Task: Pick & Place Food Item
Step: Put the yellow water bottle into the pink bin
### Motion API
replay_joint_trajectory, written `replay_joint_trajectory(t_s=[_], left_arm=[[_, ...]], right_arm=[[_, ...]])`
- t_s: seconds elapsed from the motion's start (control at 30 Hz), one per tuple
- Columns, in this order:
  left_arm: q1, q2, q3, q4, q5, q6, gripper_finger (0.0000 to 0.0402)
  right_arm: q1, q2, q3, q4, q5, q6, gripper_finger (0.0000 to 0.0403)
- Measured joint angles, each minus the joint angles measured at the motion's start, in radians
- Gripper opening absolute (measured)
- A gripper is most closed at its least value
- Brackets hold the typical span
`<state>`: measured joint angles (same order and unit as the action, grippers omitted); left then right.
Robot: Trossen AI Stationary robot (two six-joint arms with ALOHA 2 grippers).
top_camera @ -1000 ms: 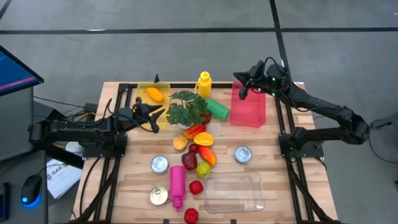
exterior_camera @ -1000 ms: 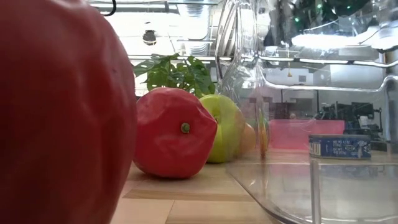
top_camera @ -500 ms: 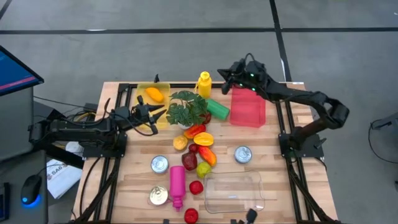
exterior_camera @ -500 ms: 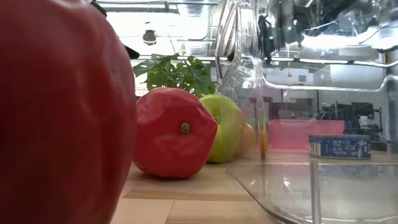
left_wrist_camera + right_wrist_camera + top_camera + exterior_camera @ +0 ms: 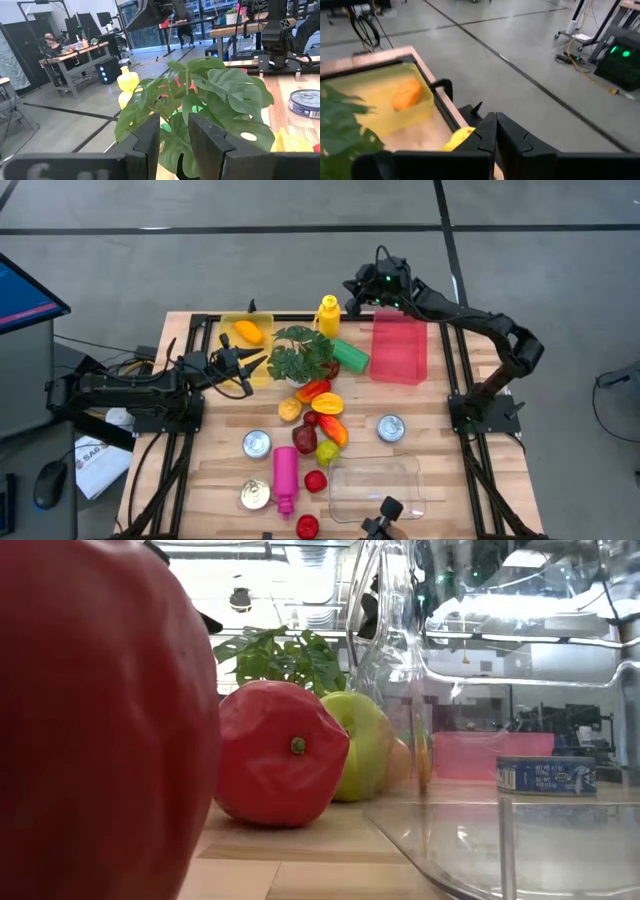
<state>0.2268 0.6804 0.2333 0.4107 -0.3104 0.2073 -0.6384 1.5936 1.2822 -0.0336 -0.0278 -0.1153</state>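
Observation:
Toy food lies mid-table: a mango [image 5: 327,403], red peppers [image 5: 305,438] and a green apple [image 5: 326,451]. An orange piece [image 5: 247,332] rests in the yellow bin [image 5: 232,322]. My right gripper [image 5: 350,290] hovers shut over the far edge, just right of the yellow bottle [image 5: 328,315], whose top [image 5: 460,137] shows past its fingers [image 5: 487,132]. My left gripper [image 5: 258,364] stands level between the yellow bin and the plant [image 5: 303,355]. Its fingers [image 5: 150,135] are slightly apart with nothing between them, pointing at the leaves [image 5: 220,95].
A pink bin [image 5: 400,350] stands at the far right and a clear container [image 5: 377,488] at the near edge. Cans [image 5: 390,428] [image 5: 257,444], a pink bottle [image 5: 285,478] and a green cylinder [image 5: 350,355] lie around the food. A big red tomato [image 5: 100,720] fills the left third of the low view.
My right gripper has swung along the far edge toward the table's left, from over the pink bin's far corner to a spot beside the yellow bottle. It has stayed shut and holds nothing.

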Motion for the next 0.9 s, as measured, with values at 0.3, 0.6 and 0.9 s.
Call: replay_joint_trajectory(t_s=[0.3, 0.6, 0.9], left_arm=[[0.000, 0.000, 0.000, -0.002, -0.003, -0.001, 0.0090], [0.000, 0.000, 0.000, -0.003, -0.003, -0.002, 0.0090], [0.000, 0.000, -0.001, -0.025, -0.003, -0.004, 0.0090]], right_arm=[[0.030, -0.004, 0.004, -0.054, -0.001, -0.117, 0.0107], [0.069, -0.003, 0.004, -0.087, 0.025, -0.149, 0.0247], [0.083, -0.003, 0.004, -0.086, 0.027, -0.113, 0.0265]])
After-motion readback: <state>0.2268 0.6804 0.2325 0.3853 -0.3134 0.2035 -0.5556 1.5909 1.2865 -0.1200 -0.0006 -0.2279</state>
